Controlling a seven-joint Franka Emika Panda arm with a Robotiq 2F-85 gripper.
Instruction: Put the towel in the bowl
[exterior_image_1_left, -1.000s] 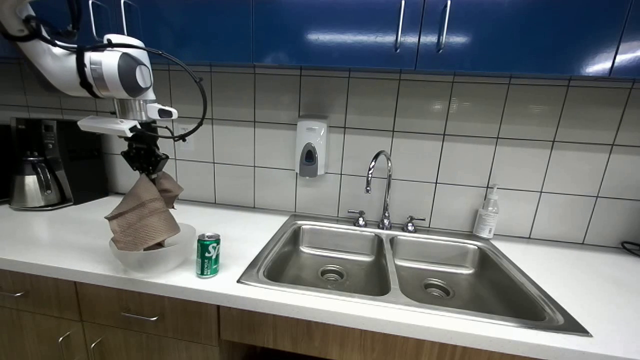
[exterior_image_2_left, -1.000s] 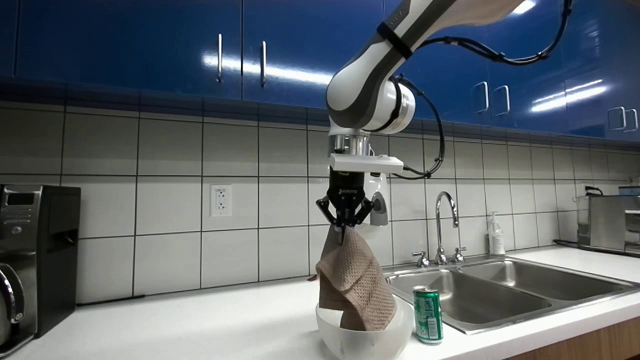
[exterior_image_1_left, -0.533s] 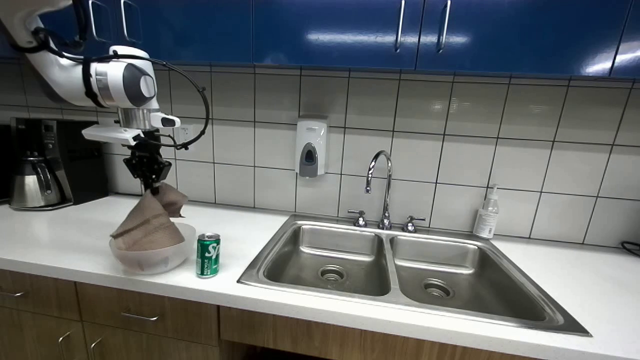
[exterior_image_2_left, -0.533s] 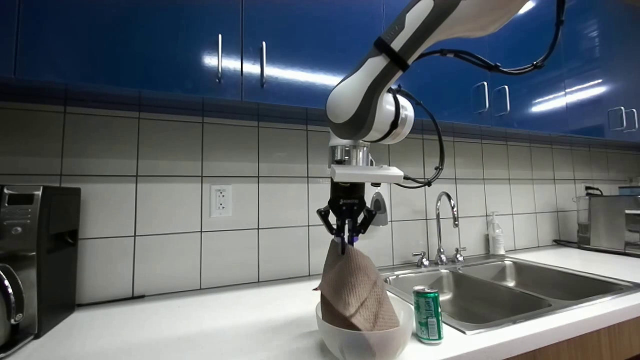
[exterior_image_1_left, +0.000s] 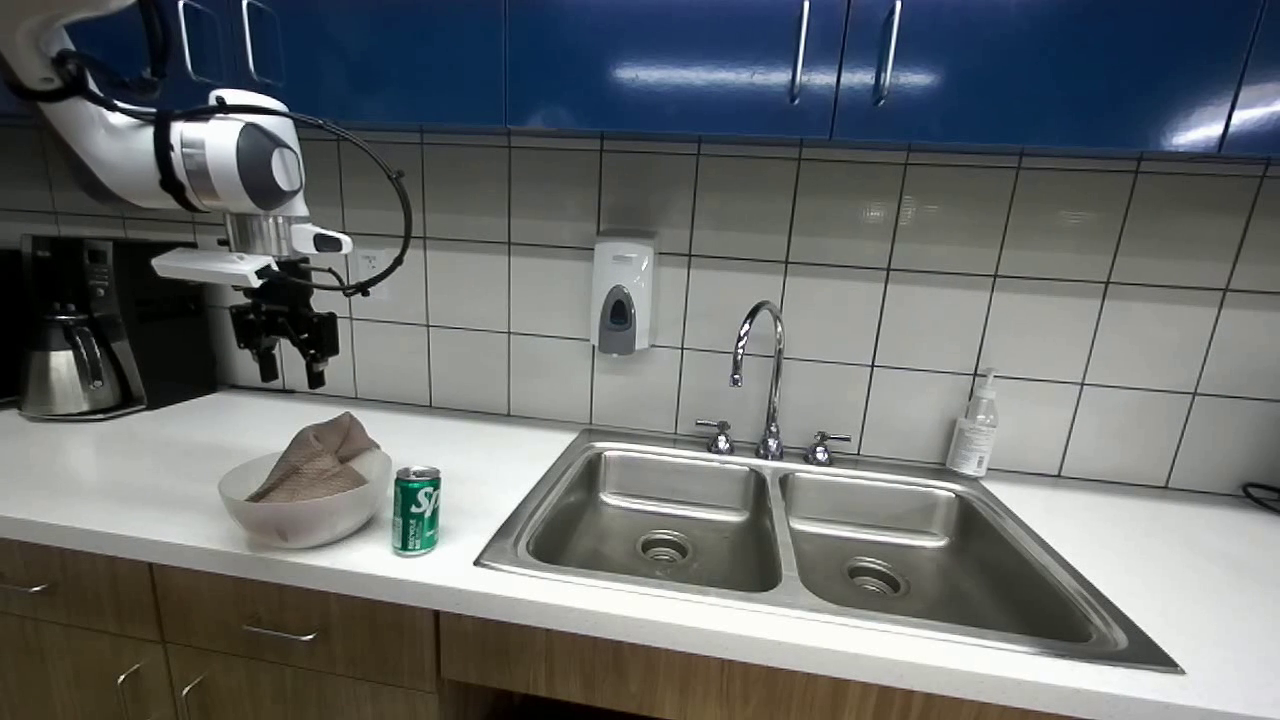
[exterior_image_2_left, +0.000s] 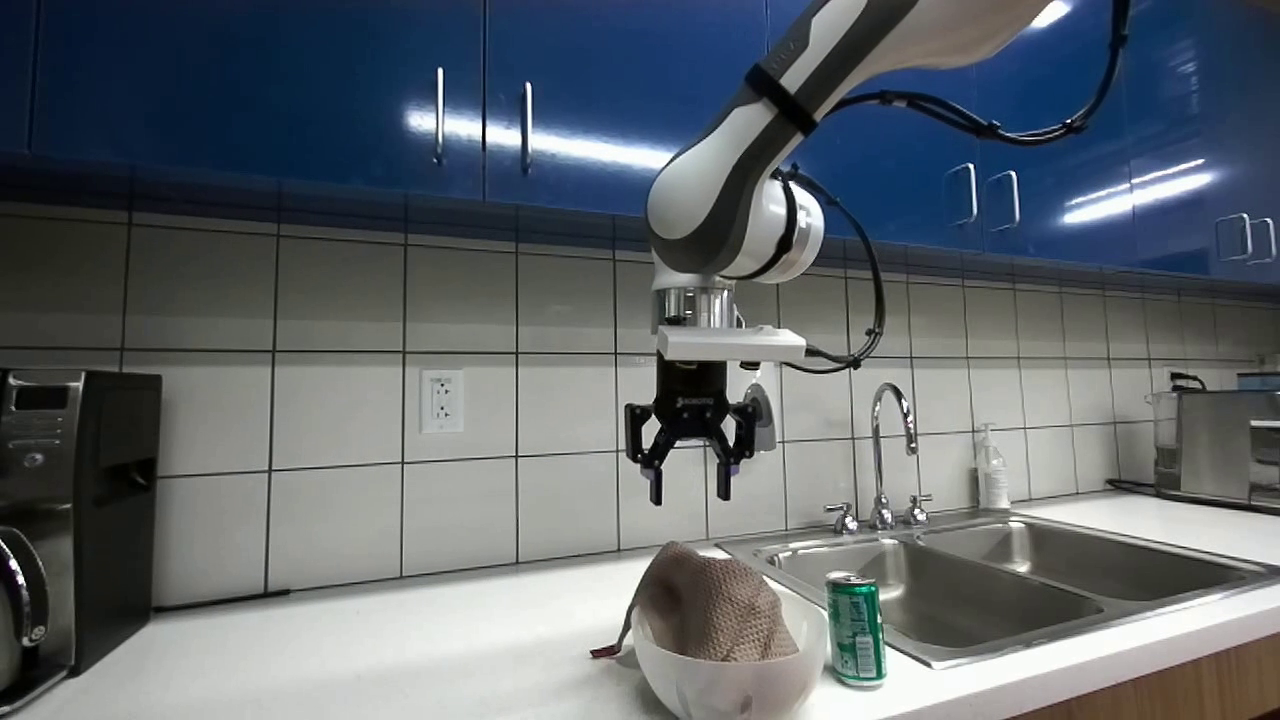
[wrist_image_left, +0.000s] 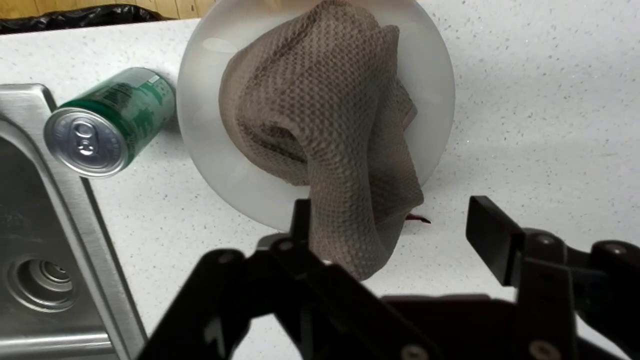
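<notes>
The brown textured towel (exterior_image_2_left: 715, 610) lies bunched inside the translucent white bowl (exterior_image_2_left: 735, 690), rising above the rim in both exterior views. One strip of it drapes outside the bowl, ending in a red tip (exterior_image_2_left: 605, 652) at the counter. Above the towel hangs my gripper (exterior_image_2_left: 690, 492), its fingers apart and a visible gap beneath them in an exterior view (exterior_image_1_left: 292, 378). Seen from the wrist, the towel (wrist_image_left: 325, 100) fills much of the bowl (wrist_image_left: 210, 165), and a fold of it shows beyond the left finger. Nothing is gripped.
A green soda can (exterior_image_1_left: 416, 512) stands close beside the bowl. Past the can is the double steel sink (exterior_image_1_left: 660, 600) with its faucet (exterior_image_1_left: 770, 380). A coffee maker (exterior_image_1_left: 110, 330) sits toward the other side, and a soap dispenser (exterior_image_1_left: 622, 290) hangs on the tiled wall.
My gripper went down with the towel, then opened and rose slightly. The towel, earlier hanging from the fingers, has dropped and slumped into the bowl.
</notes>
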